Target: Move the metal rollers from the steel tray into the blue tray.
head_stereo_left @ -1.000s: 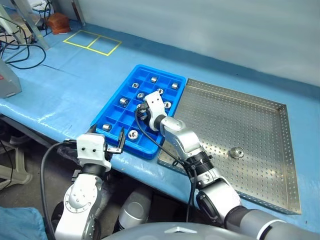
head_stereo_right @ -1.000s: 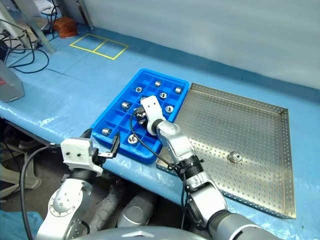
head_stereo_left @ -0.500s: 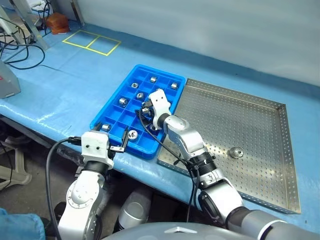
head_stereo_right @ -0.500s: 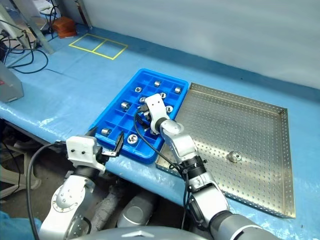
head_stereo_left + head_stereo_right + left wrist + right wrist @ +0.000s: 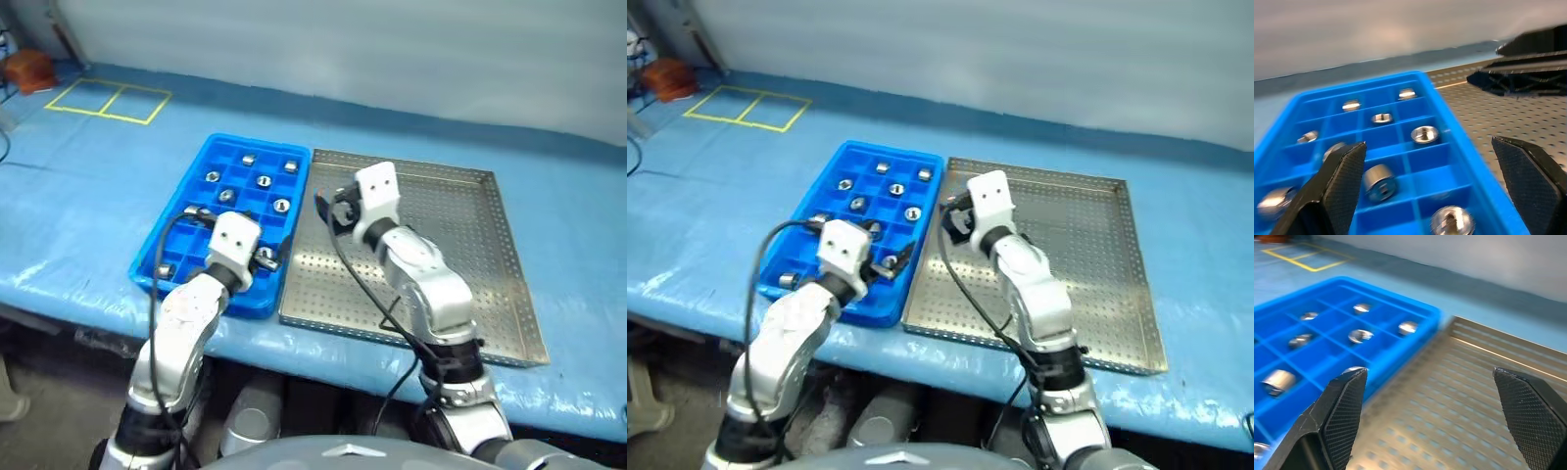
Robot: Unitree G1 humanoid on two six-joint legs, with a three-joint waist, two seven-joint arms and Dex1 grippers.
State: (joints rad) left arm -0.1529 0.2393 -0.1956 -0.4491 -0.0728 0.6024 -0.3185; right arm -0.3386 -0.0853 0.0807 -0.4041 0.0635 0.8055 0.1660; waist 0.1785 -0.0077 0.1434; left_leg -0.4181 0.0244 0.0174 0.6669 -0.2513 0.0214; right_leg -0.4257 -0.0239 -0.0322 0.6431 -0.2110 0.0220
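Observation:
The blue tray lies left of the steel tray, their long sides touching. Several metal rollers sit in the blue tray's compartments, each in its own square. My left gripper stands open over the tray's near right part, with nothing between its fingers; a roller lies just below it. My right gripper hangs open and empty above the steel tray's left edge, close to the blue tray's rim. My right arm hides part of the steel tray's perforated floor.
Both trays rest on a blue table cover whose front edge runs just before them. A yellow taped rectangle and a brown object lie at the far left. A grey wall closes the back.
The whole view has swung. My right gripper has come out of the blue tray and moved right and up, over the steel tray's left edge. My left gripper has moved forward over the blue tray.

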